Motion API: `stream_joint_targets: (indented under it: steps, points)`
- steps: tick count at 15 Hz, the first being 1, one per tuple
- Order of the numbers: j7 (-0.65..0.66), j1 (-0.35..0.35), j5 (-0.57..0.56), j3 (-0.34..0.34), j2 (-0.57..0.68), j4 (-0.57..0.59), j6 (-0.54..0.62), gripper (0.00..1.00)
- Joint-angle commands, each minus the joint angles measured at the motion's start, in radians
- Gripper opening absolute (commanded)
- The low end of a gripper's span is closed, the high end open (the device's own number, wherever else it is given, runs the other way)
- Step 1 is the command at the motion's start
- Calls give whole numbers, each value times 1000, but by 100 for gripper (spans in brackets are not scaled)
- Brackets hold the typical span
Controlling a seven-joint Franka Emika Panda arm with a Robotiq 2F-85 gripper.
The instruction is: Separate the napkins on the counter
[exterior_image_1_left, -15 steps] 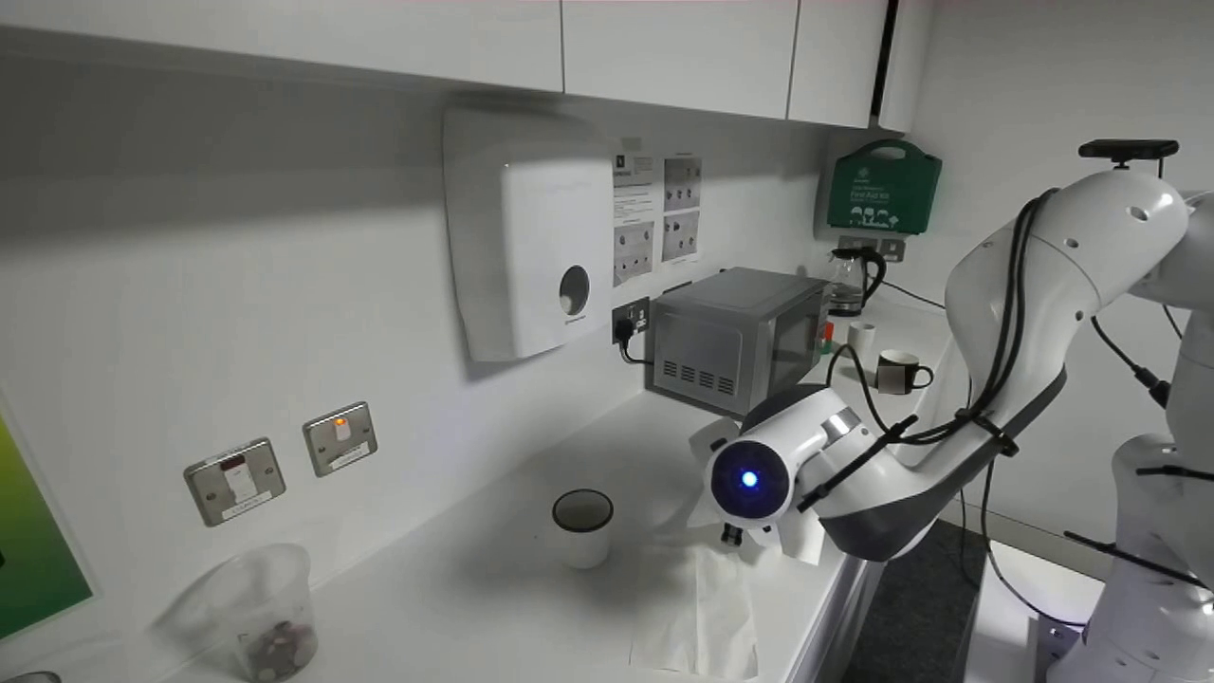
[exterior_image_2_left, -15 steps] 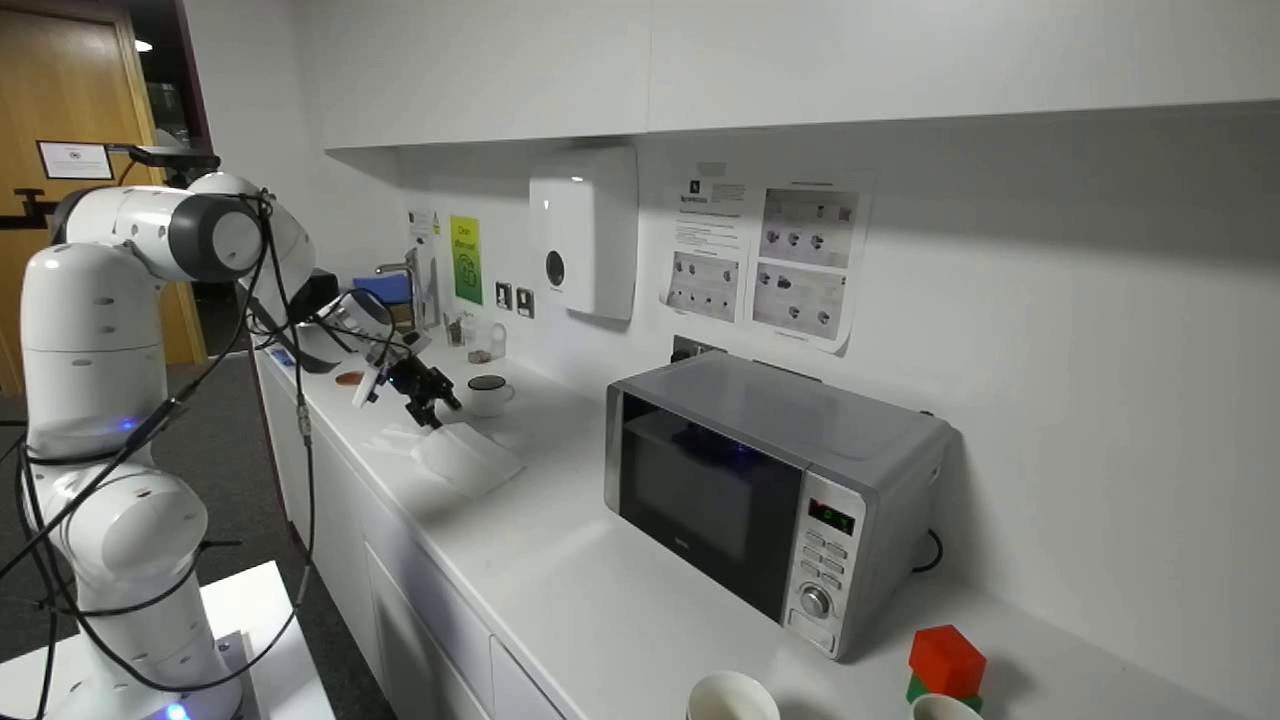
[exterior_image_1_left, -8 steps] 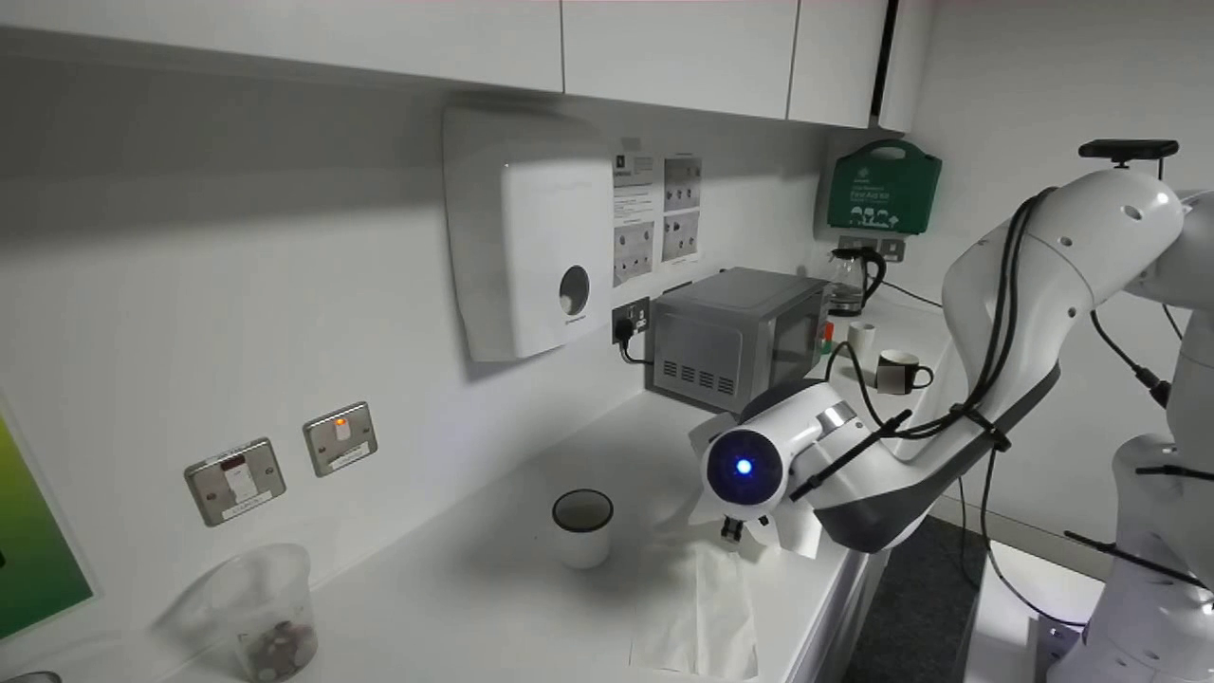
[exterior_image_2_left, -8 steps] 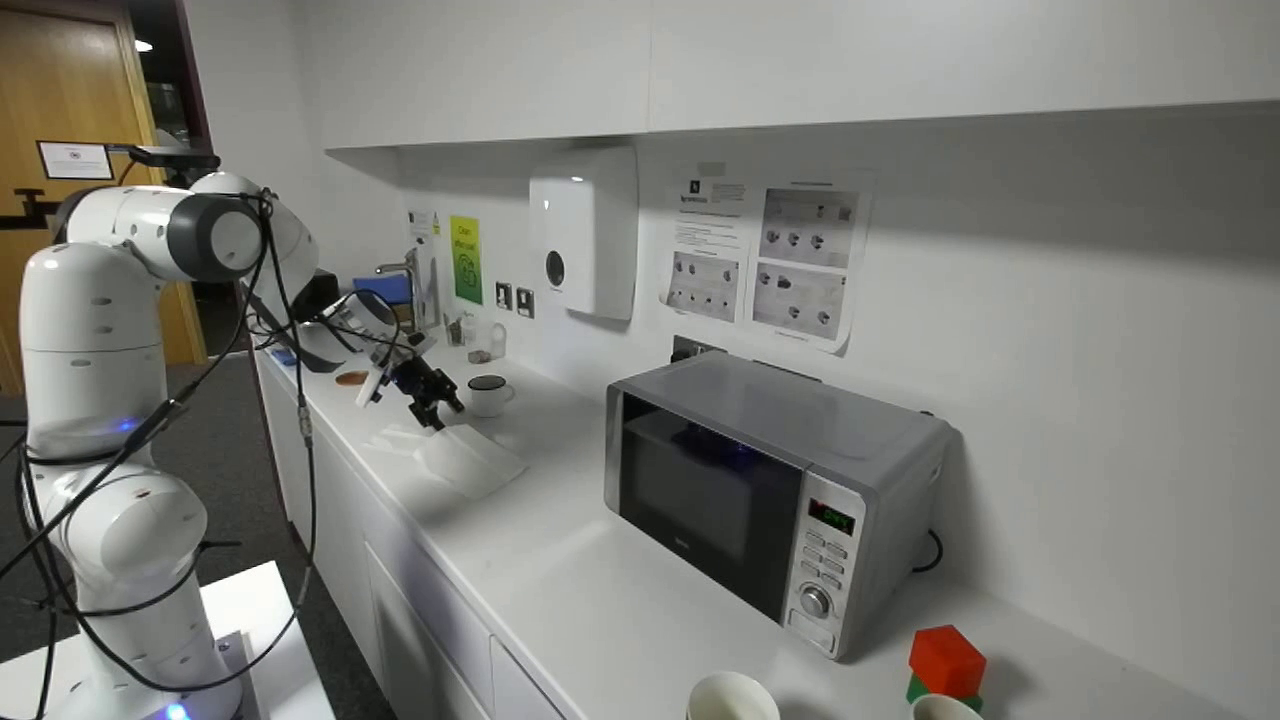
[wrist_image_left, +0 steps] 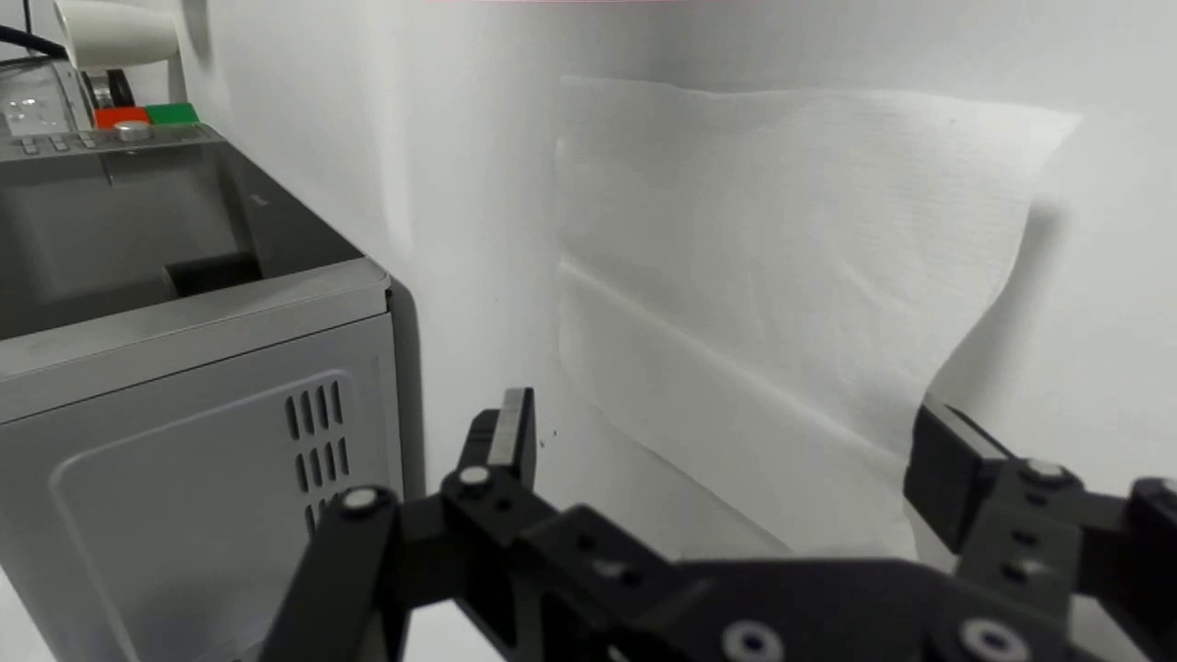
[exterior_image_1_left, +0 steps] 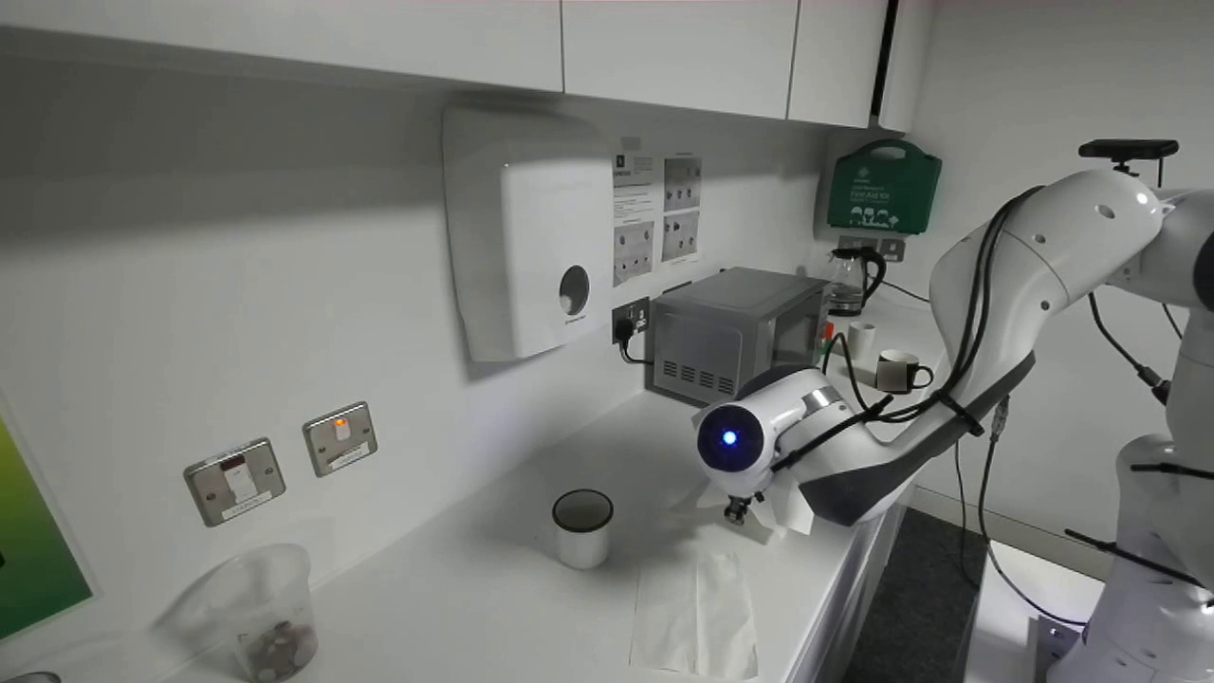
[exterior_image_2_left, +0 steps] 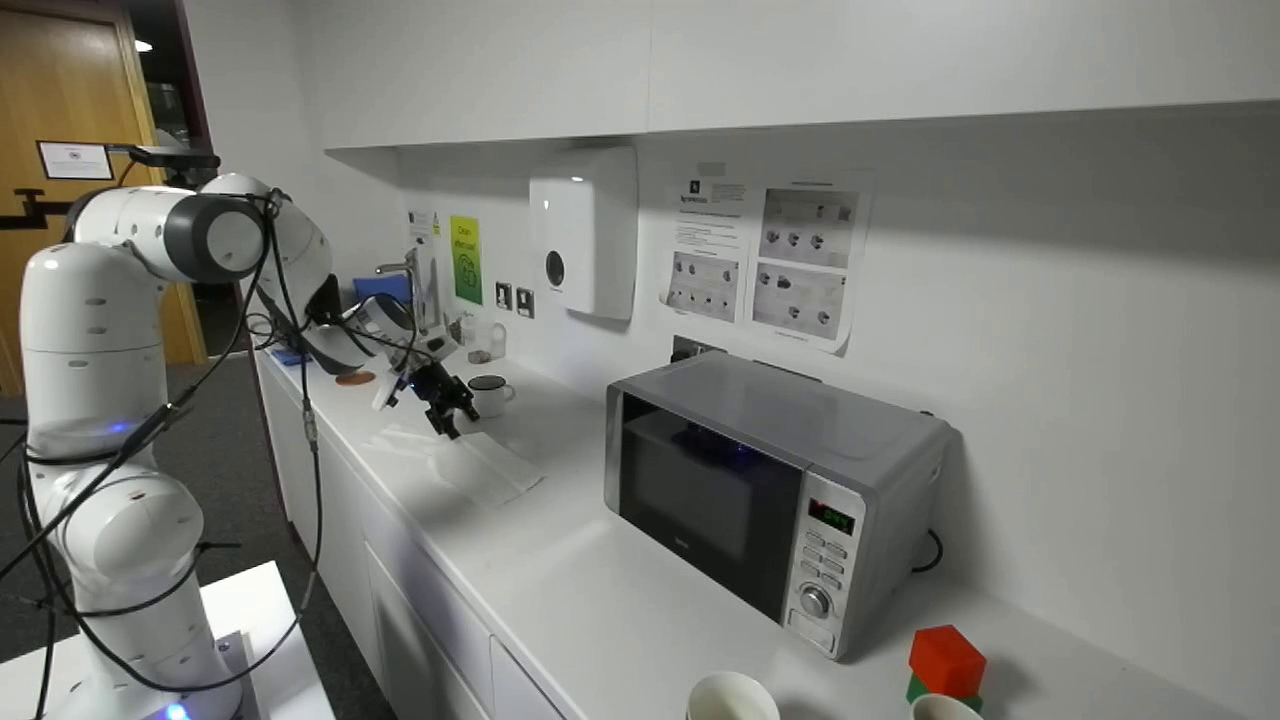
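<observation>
Here I am, hovering low over the surface (exterior_image_2_left: 600, 620), and I'm holding my jaws wide, the two sides standing well apart! In the wrist view the first napkin (wrist_image_left: 772, 230) is lying spread out just ahead of them, a crease running across it, one edge throwing a shadow on the surface; whether my jaws are touching it, I can't tell. Over in an exterior view, the second napkin (exterior_image_1_left: 697, 621) is lying flat, close to the front edge of the surface, while a mug (exterior_image_1_left: 583, 545) is standing beside it, toward the back edge. The microwave (exterior_image_2_left: 770, 480) is sitting by that back edge, and the first napkin is lying on the microwave's side of the second napkin. Are the two overlapping? I can't tell: my arm (exterior_image_1_left: 844, 463) is covering that spot.
</observation>
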Motion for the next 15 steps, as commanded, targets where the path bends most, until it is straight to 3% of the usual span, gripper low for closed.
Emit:
stream_joint_targets:
  steps: [1, 7, 12, 15]
  points:
    - [-89, -48, 67, -23, -66, -66, 100, 100]
    - [-363, -99, 319, -53, -89, -122, 325, 100]
    - [-565, -103, 519, -67, -115, -141, 348, 100]
    - [-623, -99, 605, -64, -157, -154, 351, 100]
